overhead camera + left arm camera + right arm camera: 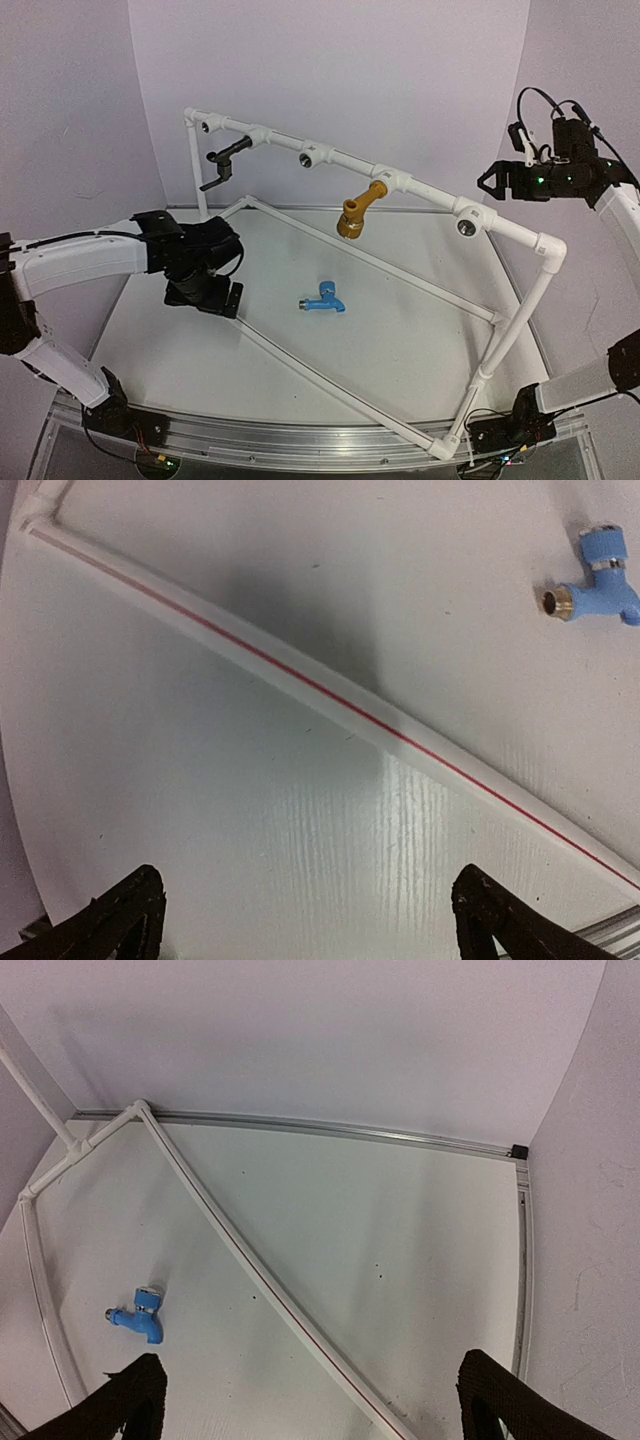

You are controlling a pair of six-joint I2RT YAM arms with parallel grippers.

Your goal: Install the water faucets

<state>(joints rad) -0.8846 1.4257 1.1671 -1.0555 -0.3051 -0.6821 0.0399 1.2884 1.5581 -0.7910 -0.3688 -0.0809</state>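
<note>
The blue faucet lies on its side on the white table, inside the pipe frame; it also shows as the blue faucet and the blue faucet. On the frame's top rail a black faucet and a mustard-yellow faucet hang from fittings. My left gripper sits low over the table, left of the blue faucet, open and empty. High at the right, beyond the rail's end, my right gripper is open and empty.
Open sockets show along the top rail. A base pipe with a red line runs diagonally on the table in front of my left gripper. Purple walls close in the back and sides.
</note>
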